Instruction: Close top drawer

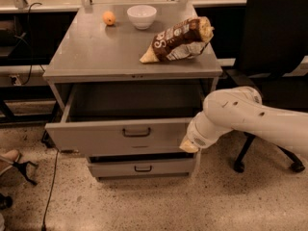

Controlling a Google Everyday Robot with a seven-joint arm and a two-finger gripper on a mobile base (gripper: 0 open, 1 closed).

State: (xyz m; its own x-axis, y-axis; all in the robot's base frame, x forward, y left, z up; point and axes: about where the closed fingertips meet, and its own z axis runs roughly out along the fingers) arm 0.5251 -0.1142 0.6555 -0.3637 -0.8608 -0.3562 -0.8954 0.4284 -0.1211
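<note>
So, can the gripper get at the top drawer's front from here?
Likely yes: the gripper sits at the right end of the front panel of the open top drawer, with nothing between them; contact itself cannot be told.

gripper (187, 146): at the 3 o'clock end of the top drawer (110, 137) front, visible at the tip of the white arm (250, 117); contact cannot be told.
top drawer: right corner of the front covered by the arm; floor hidden behind the front.
arm: cut off at the 3 o'clock edge.
chair (279, 32): cropped at 1 to 3 o'clock.
bag (178, 40): print unreadable.
shoe (7, 158): cut off at 9 o'clock.
</note>
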